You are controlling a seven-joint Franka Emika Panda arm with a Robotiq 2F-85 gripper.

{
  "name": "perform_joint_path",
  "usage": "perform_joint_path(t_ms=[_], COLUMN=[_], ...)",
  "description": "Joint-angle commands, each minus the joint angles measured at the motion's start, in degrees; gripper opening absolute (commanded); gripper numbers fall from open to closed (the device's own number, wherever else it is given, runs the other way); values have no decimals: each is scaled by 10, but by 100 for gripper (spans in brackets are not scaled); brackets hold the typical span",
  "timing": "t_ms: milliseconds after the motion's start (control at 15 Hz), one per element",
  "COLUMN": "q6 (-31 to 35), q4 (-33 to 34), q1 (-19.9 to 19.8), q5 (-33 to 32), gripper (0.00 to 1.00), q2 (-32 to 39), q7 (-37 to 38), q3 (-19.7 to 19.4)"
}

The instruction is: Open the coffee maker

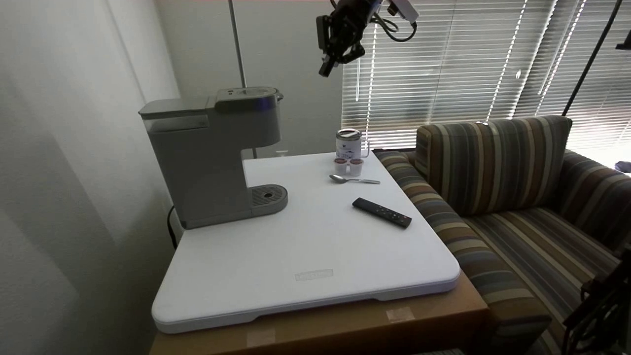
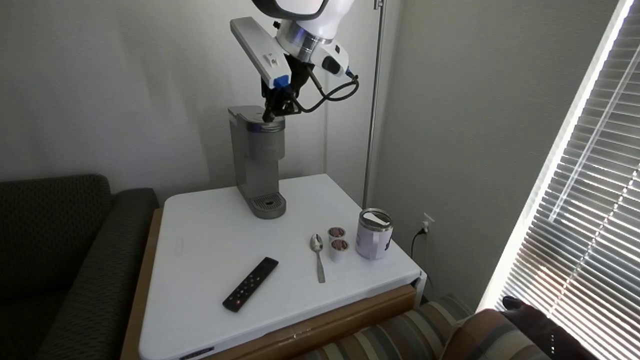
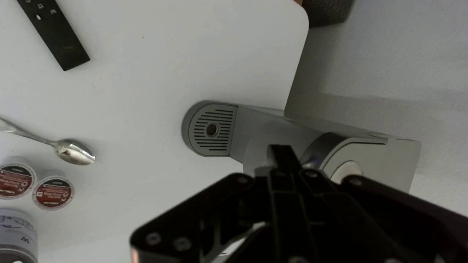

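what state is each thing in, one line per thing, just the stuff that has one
Coffee maker: upright, closed
Gripper: shut, nothing visible in its grip
Mug: upright
Two coffee pods: upright, tops covered
Spoon: lying flat
Remote: lying buttons up
Blinds: lowered

The table (image 1: 315, 236) is seen obliquely in both exterior views, from nearer overhead in the wrist view, machine (image 3: 279, 128) toward three o'clock.
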Motion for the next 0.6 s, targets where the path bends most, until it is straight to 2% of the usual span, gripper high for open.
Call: perform_joint_path(t_ms=[0,533], q6=[-25,-73], q4=[47,186], q1=[-20,-39], q5=[2,8], gripper=[0,0], q2=[36,146], q7=[7,61], q3=[23,42])
